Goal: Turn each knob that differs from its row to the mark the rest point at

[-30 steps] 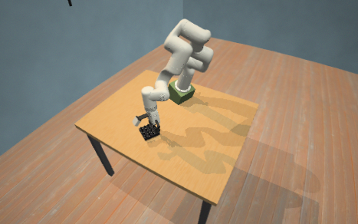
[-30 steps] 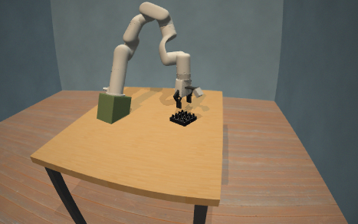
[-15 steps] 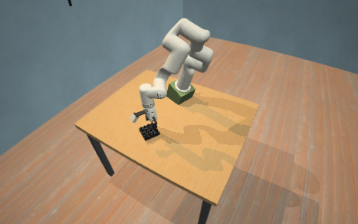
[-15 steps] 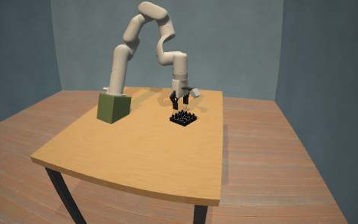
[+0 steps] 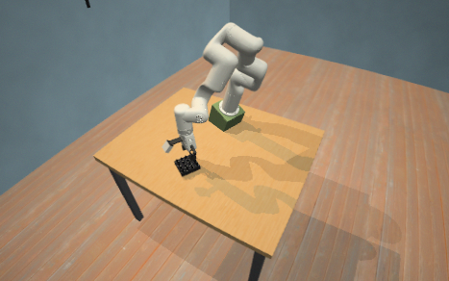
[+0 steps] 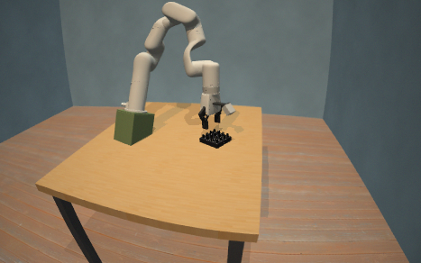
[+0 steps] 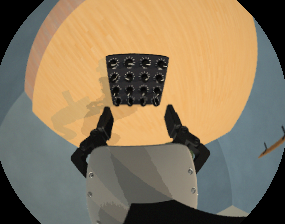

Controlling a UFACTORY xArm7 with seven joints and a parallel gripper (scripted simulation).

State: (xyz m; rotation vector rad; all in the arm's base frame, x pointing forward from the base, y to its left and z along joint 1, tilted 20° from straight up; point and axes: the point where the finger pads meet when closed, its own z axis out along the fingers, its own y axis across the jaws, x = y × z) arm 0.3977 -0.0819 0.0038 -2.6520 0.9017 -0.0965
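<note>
The knob box (image 5: 187, 166) (image 6: 215, 139) (image 7: 137, 80) is a small black square block with rows of black knobs. It stands flat on the wooden table (image 5: 244, 192) (image 6: 157, 176) (image 7: 206, 36). My gripper (image 5: 192, 151) (image 6: 211, 121) (image 7: 138, 111) is open and empty. It hangs a short way above the box, over one of its edges. In the wrist view the box lies just beyond the two fingertips, centred between them. The knobs' white lines can be seen in the wrist view, but no printed names can be read in any view.
The arm stands on a green base block (image 5: 226, 116) (image 6: 132, 127) on the table. The box is between the middle of the table and its edge on the side away from the base. The wrist camera housing (image 5: 169, 144) (image 6: 228, 108) juts out beside the gripper.
</note>
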